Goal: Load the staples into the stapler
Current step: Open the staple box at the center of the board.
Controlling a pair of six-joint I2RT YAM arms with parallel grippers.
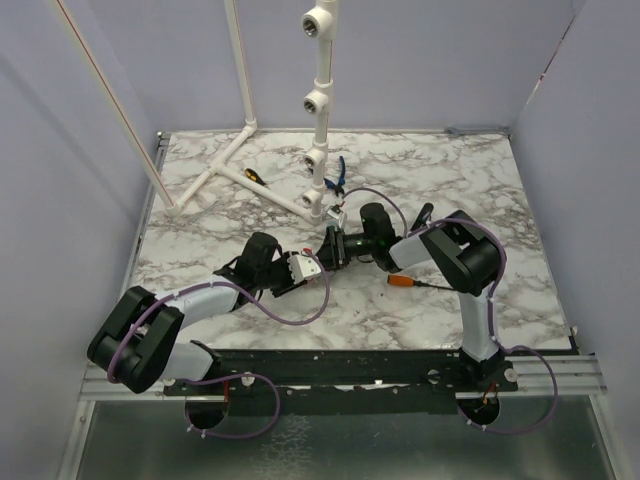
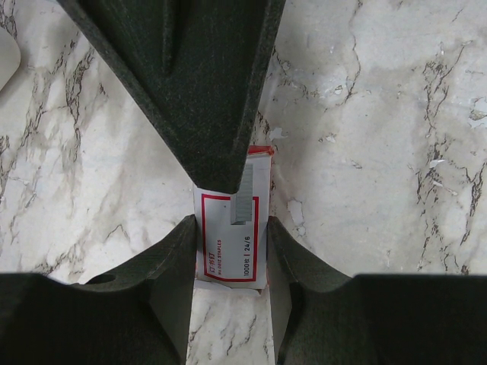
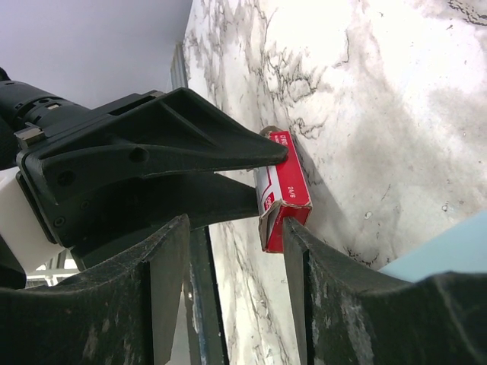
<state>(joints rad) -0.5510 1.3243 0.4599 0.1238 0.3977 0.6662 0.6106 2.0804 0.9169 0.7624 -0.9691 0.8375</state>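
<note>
The staples box (image 2: 232, 242), white with a red frame and "24/6", sits between my left gripper's (image 2: 232, 228) fingers, which press both its long sides just above the marble. In the right wrist view the box (image 3: 285, 190) shows its red side and an open end. My right gripper (image 3: 236, 224) is part open; its right finger (image 3: 304, 243) touches the box's open end, and its other finger hangs over the box. In the top view the two grippers meet mid-table, left (image 1: 313, 266), right (image 1: 330, 254). No loose strips show. A slim black shape (image 1: 424, 213) by the right forearm may be the stapler.
An orange-handled screwdriver (image 1: 405, 283) lies in front of the right arm. Blue pliers (image 1: 338, 178) and a yellow-handled tool (image 1: 255, 174) lie by the white pipe frame (image 1: 318, 150) at the back. A pale teal bar (image 3: 445, 251) lies close under the right wrist.
</note>
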